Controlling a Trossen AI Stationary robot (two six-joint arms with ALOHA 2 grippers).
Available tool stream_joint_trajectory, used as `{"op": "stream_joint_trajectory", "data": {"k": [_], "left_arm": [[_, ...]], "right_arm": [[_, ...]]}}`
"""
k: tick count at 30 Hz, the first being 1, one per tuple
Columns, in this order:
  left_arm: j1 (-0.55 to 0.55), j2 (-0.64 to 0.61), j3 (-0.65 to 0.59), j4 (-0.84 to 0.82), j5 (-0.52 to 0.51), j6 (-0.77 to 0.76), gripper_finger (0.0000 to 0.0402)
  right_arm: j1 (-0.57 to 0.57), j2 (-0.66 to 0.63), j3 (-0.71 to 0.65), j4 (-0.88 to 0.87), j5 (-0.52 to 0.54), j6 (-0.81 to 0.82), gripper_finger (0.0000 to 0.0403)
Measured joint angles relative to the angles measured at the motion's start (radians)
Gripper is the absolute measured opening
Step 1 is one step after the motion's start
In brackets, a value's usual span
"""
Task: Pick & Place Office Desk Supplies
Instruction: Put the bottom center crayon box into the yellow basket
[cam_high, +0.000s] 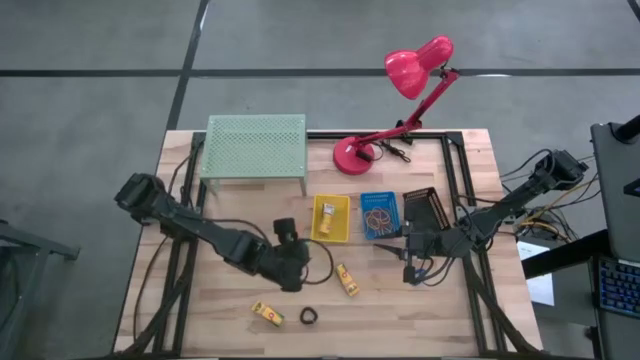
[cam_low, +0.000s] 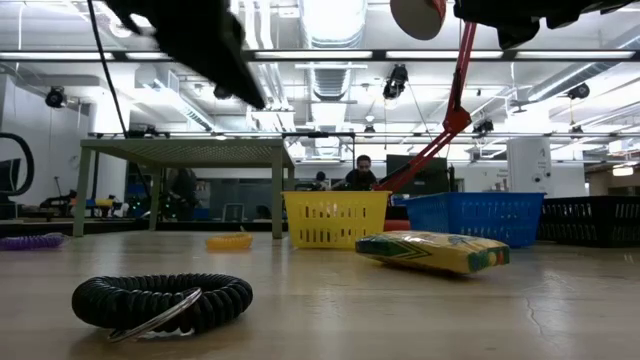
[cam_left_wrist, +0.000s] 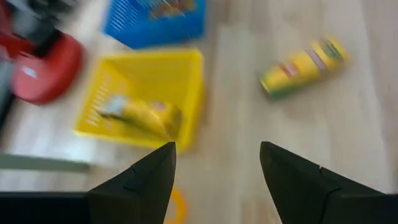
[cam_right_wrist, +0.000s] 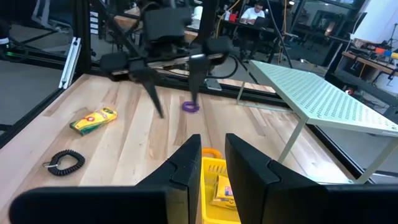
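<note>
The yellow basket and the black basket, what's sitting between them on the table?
The blue basket, holding coloured rubber bands, sits between the yellow basket and the black basket. The high view shows the row.

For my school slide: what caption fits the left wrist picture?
Open left end effector above a yellow basket holding a packet.

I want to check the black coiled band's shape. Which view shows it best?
The low view: the black coiled band lies closest, coils and metal ring plain. The high view shows a small dark loop; the right wrist view shows it farther off; the left wrist view misses it.
</note>
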Motion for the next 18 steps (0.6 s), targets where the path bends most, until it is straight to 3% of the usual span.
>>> {"op": "stream_joint_trajectory", "data": {"k": [6, 11, 15, 18], "left_arm": [[-0.045, -0.017, 0.0, -0.157, 0.213, -0.028, 0.0238], [-0.071, -0.048, 0.002, -0.17, 0.409, -0.053, 0.0238], [-0.086, -0.072, 0.002, -0.169, 0.494, -0.079, 0.0238], [-0.107, -0.087, 0.002, -0.168, 0.5, -0.142, 0.0238]], "right_arm": [[0.0, 0.0, 0.0, 0.0, 0.0, 0.0, 0.0068], [0.0, 0.0, 0.0, 0.0, 0.0, 0.0, 0.0068], [0.0, 0.0, 0.0, 0.0, 0.0, 0.0, 0.0068], [0.0, 0.0, 0.0, 0.0, 0.0, 0.0, 0.0068]]}}
